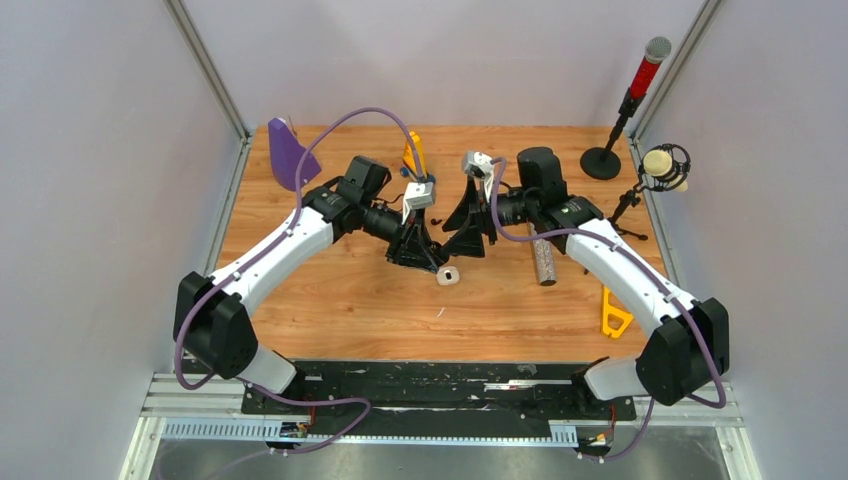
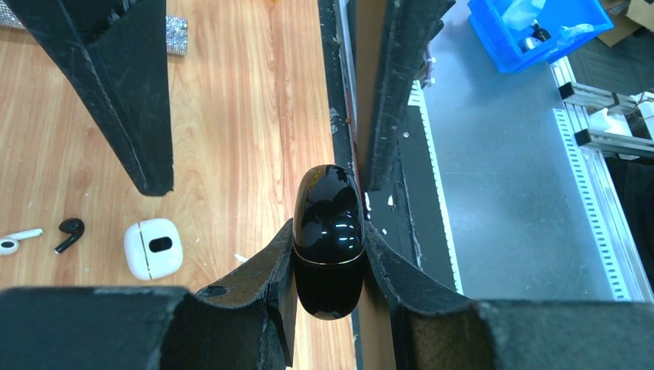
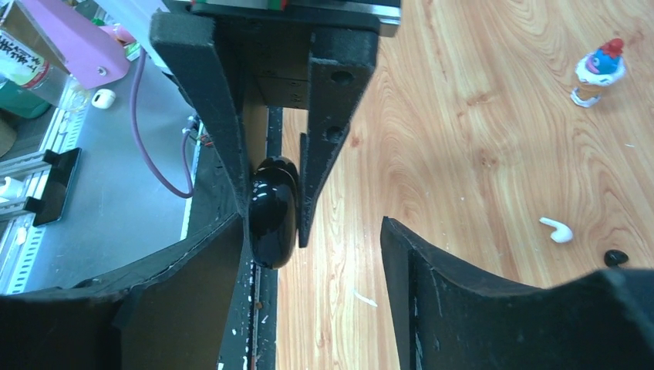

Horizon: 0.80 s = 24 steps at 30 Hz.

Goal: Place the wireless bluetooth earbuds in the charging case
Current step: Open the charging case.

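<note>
Left pincer (image 2: 328,247) is clenched on the black case (image 2: 329,204); right pincer (image 3: 312,231) is released. Black earbud (image 2: 69,233) and white earbud (image 2: 15,240) lie on the surface (image 2: 247,116), twelve o'clock of the white case (image 2: 153,248).

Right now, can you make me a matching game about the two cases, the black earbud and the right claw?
Things:
1. black case
2. white case
3. black earbud
4. right claw

Places or states:
A. lying between the white case and a white earbud
B. open wide
C. pinched in the left claw
D. resting on the table, dark oval mark on top

Pairs: 1-C, 2-D, 3-A, 4-B
</note>
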Tool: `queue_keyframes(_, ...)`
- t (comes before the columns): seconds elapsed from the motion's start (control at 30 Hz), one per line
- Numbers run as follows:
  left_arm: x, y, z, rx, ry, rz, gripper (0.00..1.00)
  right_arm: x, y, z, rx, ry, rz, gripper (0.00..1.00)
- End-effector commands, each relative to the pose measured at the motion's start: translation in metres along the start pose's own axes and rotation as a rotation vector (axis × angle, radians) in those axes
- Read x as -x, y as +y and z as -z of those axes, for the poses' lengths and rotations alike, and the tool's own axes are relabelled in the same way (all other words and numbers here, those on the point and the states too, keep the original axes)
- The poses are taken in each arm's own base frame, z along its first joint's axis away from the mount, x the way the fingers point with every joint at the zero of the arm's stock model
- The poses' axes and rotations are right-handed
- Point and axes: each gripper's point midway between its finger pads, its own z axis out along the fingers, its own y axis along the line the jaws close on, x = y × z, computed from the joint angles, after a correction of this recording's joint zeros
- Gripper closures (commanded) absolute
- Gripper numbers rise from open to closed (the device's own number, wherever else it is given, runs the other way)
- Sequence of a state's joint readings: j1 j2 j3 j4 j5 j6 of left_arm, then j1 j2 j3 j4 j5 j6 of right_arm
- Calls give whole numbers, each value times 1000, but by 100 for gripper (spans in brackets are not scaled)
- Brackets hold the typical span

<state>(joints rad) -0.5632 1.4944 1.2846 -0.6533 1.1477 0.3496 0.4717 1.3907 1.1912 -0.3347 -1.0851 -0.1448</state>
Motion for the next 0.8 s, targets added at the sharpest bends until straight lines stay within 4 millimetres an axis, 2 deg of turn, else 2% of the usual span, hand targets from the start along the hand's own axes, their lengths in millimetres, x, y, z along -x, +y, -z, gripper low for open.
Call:
queue_keyframes(0.0,16,-14,4,-25,-40,-77,89,9,20,-5,67,-23,54,32)
queue_keyframes(0.27,17,-18,5,-23,-43,-86,91,-1,-6,-12,-35,5,34,31)
queue_keyframes(0.77,14,-21,7,-24,-37,-101,91,10,-11,1,-112,-16,108,28)
